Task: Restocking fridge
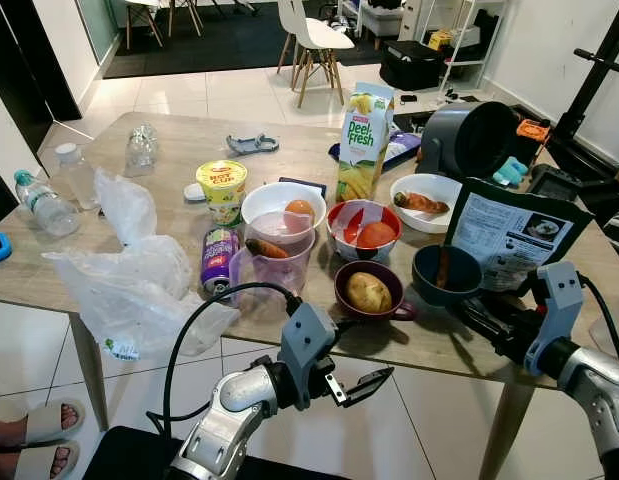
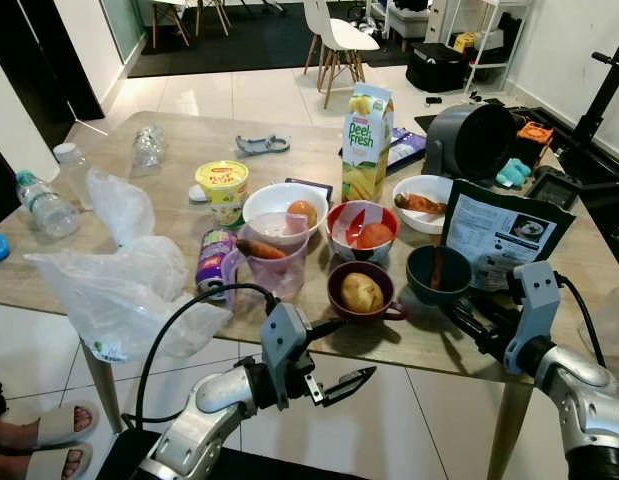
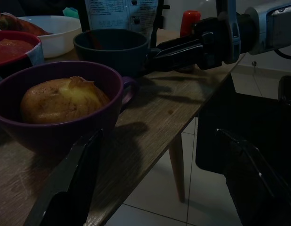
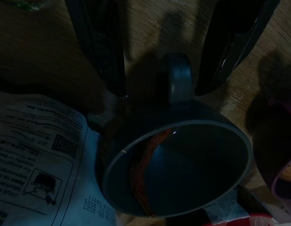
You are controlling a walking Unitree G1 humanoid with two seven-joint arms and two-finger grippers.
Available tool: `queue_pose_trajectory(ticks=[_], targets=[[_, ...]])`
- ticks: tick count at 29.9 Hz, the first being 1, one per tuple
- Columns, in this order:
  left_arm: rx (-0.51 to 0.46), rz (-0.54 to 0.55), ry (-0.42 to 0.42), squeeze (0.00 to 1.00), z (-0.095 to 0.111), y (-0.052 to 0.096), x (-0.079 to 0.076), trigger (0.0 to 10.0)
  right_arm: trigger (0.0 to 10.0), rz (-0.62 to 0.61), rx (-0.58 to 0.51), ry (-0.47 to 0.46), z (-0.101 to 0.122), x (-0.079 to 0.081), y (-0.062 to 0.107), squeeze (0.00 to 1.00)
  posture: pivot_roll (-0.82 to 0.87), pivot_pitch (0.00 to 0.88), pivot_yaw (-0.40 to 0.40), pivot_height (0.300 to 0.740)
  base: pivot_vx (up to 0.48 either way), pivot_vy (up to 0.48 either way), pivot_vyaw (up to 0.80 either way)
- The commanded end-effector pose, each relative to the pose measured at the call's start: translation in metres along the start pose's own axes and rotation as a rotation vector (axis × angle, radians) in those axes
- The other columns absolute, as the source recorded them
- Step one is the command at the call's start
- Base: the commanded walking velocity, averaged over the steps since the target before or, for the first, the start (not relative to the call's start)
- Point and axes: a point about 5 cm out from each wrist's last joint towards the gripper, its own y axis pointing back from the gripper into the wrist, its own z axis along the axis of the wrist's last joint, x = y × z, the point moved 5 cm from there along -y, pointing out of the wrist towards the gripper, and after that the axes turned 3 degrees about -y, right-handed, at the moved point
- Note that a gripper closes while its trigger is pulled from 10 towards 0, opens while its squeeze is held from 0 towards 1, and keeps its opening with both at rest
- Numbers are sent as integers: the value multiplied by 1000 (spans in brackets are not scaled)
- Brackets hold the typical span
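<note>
Reaching in from the near right, the right hand [image 1: 479, 316] lies low along the table [image 1: 444, 340], fingers spread either side of the dark blue cup's [image 1: 446, 274] handle, which points near-right toward it. Near left, the left hand [image 1: 361, 385] hovers off the table edge, fingers spread, aimed right. Beyond it sits the purple cup [image 1: 369, 291] holding a potato [image 1: 368, 291].

Left gripper [image 1: 364, 381] is hovering open, fingers spread; right gripper [image 2: 467, 322] is reaching forward, fingers parted.
</note>
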Motion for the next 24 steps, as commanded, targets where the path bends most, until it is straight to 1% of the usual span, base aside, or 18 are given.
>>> queue_pose_trajectory(ticks=[1,6,7,9,10,11,13,14,23,24], targets=[[-3,-11,-15,0,2,0,-2,10000,10000,-4,-9,-12,-3,1,-1,0,66,59,0,740,0,0,0],[-3,-13,-15,0,2,0,-2,10000,10000,-1,-13,-17,-3,1,-2,0,67,61,1,740,0,0,0],[-2,-13,-14,0,2,0,-2,10000,9765,1,-15,-18,-3,2,-2,0,67,61,0,740,0,0,0],[-2,-14,-14,0,1,0,-2,10000,9765,3,-16,-21,-3,2,-2,0,67,61,0,740,0,0,0],[-2,-15,-13,0,1,0,-2,10000,8941,6,-22,-24,-2,3,-3,0,67,61,0,740,0,0,0],[-1,-15,-13,0,1,0,-3,10000,9137,7,-25,-26,-2,3,-3,0,67,61,0,740,0,0,0],[-1,-16,-13,0,1,0,-3,10000,9137,7,-29,-28,-2,3,-3,0,67,61,0,740,0,0,0],[-1,-16,-12,0,1,0,-3,10000,10000,8,-31,-28,-1,3,-3,0,67,61,0,740,0,0,0],[-1,-19,-13,0,1,0,-3,10000,10000,21,-39,-33,0,5,-3,0,67,61,1,740,0,0,0],[-2,-19,-12,0,2,0,-3,10000,4667,21,-41,-35,0,5,-3,0,67,61,1,740,0,0,0]])
